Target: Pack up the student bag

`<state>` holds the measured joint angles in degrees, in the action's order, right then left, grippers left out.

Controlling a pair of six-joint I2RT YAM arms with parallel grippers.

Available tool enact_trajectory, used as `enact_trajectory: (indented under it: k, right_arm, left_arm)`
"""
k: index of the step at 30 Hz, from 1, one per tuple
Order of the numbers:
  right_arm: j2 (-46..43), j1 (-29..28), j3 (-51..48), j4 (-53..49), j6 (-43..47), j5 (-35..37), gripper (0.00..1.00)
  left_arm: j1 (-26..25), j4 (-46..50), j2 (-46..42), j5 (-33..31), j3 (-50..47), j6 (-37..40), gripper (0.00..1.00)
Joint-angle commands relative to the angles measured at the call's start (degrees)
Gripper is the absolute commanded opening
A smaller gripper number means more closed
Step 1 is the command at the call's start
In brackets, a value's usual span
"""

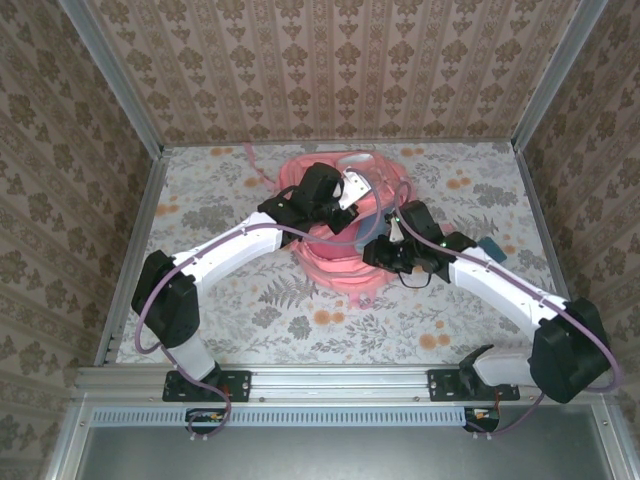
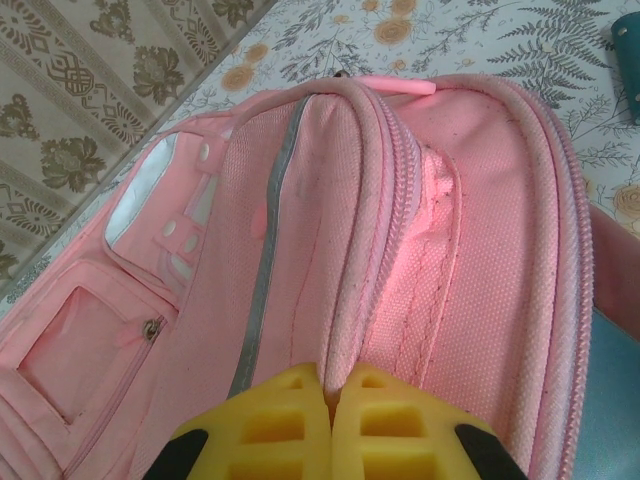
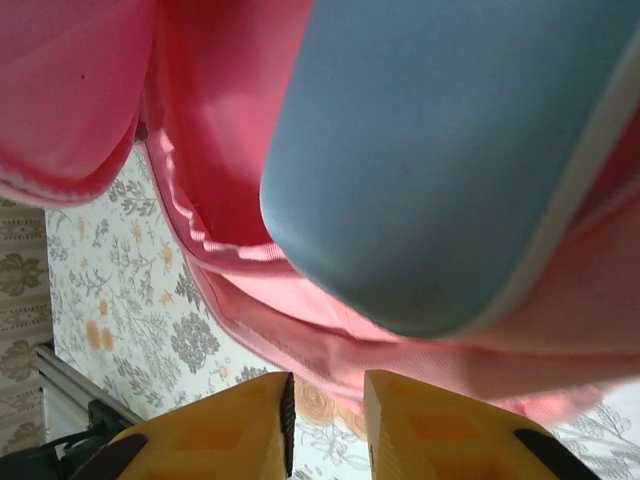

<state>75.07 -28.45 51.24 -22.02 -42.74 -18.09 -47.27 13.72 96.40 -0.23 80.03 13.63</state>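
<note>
The large pink fabric student bag (image 1: 335,265) with a grey reflective stripe lies on the floral-patterned table (image 1: 200,200) at the centre of the top view, between both arms. The left gripper (image 2: 332,385) has its yellow jaws pinched together on the bag's piped zipper edge at the bottom of the left wrist frame. The right gripper (image 3: 328,385) sits at the bottom of its frame, jaws a narrow gap apart with table showing between them, just below the bag's rim. A light blue rounded case (image 3: 430,150) with a white edge sits inside the bag's opening.
</note>
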Motion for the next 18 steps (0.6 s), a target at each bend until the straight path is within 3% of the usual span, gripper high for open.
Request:
enact_trajectory:
  k: [1, 6, 18]
  right_arm:
    - [2.74, -0.04, 0.66, 2.86, -1.71, 2.13, 0.23]
    - [4.11, 2.57, 1.64, 3.84, -0.40, 9.29, 0.22]
    - [13.74, 9.21, 6.88, 8.92, -4.31, 10.61, 0.22]
  left_arm:
    - [-0.29, -2.92, -1.03, 0.47, 3.37, -1.67, 0.00]
    - [-0.37, -2.54, -1.90, 0.90, 2.84, -1.49, 0.00]
    - [-0.49, -1.42, -2.80, 5.88, 2.39, -1.04, 0.00]
